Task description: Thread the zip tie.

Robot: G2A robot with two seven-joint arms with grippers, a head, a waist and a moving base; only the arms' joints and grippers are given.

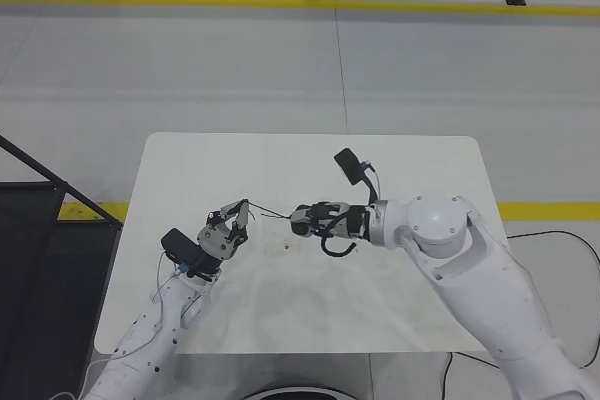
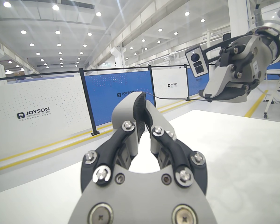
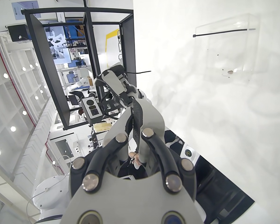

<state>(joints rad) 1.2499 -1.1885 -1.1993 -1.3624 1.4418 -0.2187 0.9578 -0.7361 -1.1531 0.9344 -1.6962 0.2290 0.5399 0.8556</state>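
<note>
**Black zip tie held above the white surface**

The left claw (image 2: 143, 99), with grey fingers and ribbed black pads, is clamped on one end of the thin black zip tie (image 2: 175, 97). The tie runs in mid-air, well above the smooth white surface (image 1: 400, 300), toward the right claw (image 3: 135, 104). That claw's fingers are pressed together. The tie's far end reaches its tip, but whether it is pinched there is hard to make out.

A second black zip tie (image 3: 221, 32) lies across a clear, straight-walled plastic box (image 3: 233, 52) on the surface, with a few small specks (image 3: 230, 71) in the box. Behind, perforated white (image 2: 32, 89) and blue (image 2: 116, 85) partition panels carry printed logos.
</note>
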